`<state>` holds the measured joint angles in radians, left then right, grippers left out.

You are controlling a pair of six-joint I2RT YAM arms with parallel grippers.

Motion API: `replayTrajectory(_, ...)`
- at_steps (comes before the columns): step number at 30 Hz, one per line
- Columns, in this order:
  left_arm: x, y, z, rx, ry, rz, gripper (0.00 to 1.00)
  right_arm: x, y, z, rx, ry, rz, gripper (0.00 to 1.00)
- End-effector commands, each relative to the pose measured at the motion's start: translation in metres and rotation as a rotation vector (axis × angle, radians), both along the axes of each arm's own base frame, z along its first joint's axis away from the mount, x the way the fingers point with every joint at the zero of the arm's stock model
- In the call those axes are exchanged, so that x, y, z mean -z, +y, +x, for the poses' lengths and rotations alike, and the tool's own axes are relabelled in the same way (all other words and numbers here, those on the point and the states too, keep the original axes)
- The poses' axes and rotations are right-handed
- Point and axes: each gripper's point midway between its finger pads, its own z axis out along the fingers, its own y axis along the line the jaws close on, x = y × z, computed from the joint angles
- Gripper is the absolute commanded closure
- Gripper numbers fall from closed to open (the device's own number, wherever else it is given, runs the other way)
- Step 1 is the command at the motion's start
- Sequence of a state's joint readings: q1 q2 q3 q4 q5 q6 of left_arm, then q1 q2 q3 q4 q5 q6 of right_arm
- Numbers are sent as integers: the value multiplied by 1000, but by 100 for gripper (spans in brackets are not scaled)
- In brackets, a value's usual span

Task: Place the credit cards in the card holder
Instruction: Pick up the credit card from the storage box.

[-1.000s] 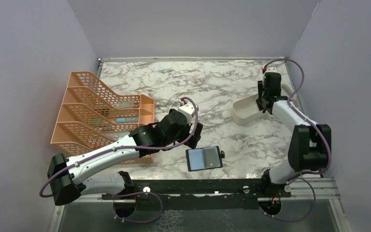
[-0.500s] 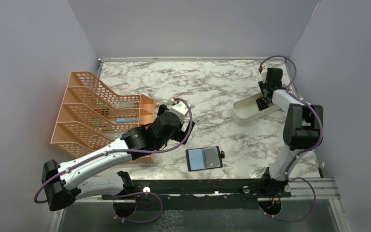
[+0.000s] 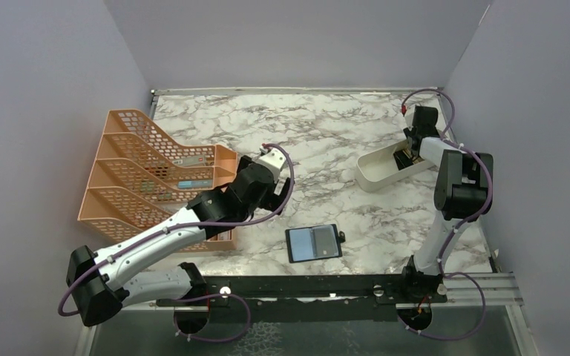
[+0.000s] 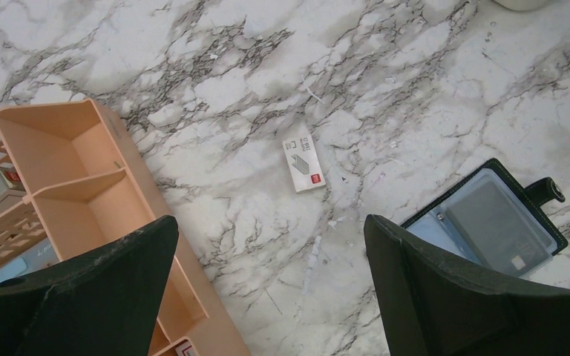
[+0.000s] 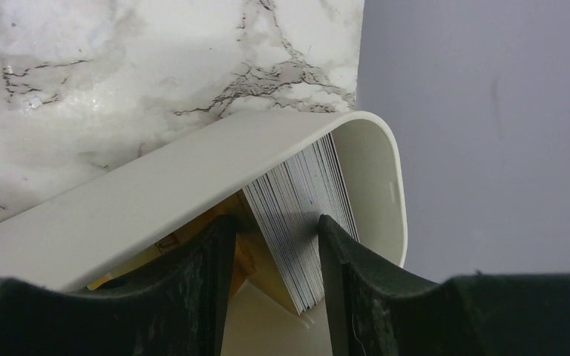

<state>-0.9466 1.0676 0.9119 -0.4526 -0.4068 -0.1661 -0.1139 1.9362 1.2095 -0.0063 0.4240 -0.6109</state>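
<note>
Top view: left arm reaches in from the near left. The left gripper (image 3: 278, 194) hangs over the marble table (image 3: 326, 126), just beside the orange mesh rack (image 3: 148, 170). The card holder (image 3: 313, 242) lies open and flat near the front edge, between the two arm bases, apart from both grippers. The right arm is folded up at the far right, and the right gripper (image 3: 403, 157) is dipped into the right end of the white tray (image 3: 367, 176).

Left wrist view: jaws spread as wide as they go, nothing between them, the marble table below. A small white piece (image 4: 303, 158) with a reddish mark lies flat on the table, between the rack corner and the open holder. The holder's blue-grey lining faces up and its tab points right.

Right wrist view: jaws partly apart, down inside the rounded end of the tray. They straddle a stack of thin cards (image 5: 300, 215) standing on edge. A yellow-gold card (image 5: 246, 256) shows beside the stack, next to the left finger (image 5: 193, 297). Can't tell whether the jaws are pinching the stack or only flanking it.
</note>
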Motion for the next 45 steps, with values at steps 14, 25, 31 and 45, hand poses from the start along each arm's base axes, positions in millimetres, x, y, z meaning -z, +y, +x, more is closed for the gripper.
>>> replayTrajectory(14, -9, 2, 5, 1, 2, -79, 1, -48, -17, 19, 32, -154, -87, 61)
replayTrajectory(25, -10, 3, 4, 3, 1, -83, 1, -55, -17, 18, 42, -175, -81, 72)
replayTrajectory(31, -8, 1, 3, 13, 8, -84, 1, -51, 3, 17, 15, -157, 4, 83)
replayTrajectory(45, -16, -3, -4, 27, 22, -145, 1, -64, 72, 11, -64, -127, 85, 99)
